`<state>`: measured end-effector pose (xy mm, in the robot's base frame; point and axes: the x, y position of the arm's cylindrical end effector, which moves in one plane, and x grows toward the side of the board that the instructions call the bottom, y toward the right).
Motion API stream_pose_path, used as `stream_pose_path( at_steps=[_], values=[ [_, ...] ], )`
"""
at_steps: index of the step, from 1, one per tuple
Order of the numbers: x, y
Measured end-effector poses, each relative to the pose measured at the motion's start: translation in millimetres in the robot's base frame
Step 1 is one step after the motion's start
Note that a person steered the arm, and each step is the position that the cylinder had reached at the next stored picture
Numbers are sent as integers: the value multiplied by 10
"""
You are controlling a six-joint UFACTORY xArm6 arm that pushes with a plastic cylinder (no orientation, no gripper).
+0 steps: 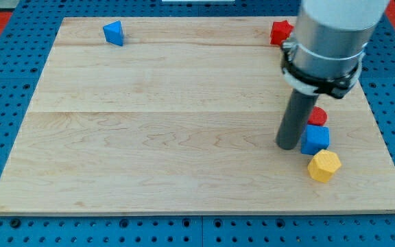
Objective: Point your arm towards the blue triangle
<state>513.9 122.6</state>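
The blue triangle [114, 33] lies near the top left corner of the wooden board [149, 130]. My tip [288, 146] rests on the board at the view's right, far from the triangle, just left of a blue cube [315, 139]. The rod rises from the tip into the grey arm at the top right.
A small red block [318, 116] sits just above the blue cube, partly behind the rod. A yellow hexagonal block [324, 166] lies just below the cube. Another red block [280, 32] sits near the board's top edge, partly hidden by the arm.
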Motion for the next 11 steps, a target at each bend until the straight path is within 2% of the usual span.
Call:
stream_pose_path(
  at_steps=[1, 2, 3, 6, 8, 9, 10, 11],
  values=[
    [22, -526],
    [-134, -863],
    [-368, -1169],
    [-1387, -1612],
    [-1776, -2701],
    [-2049, -3044],
    [-2381, -3281],
    [-2649, -3108]
  ],
)
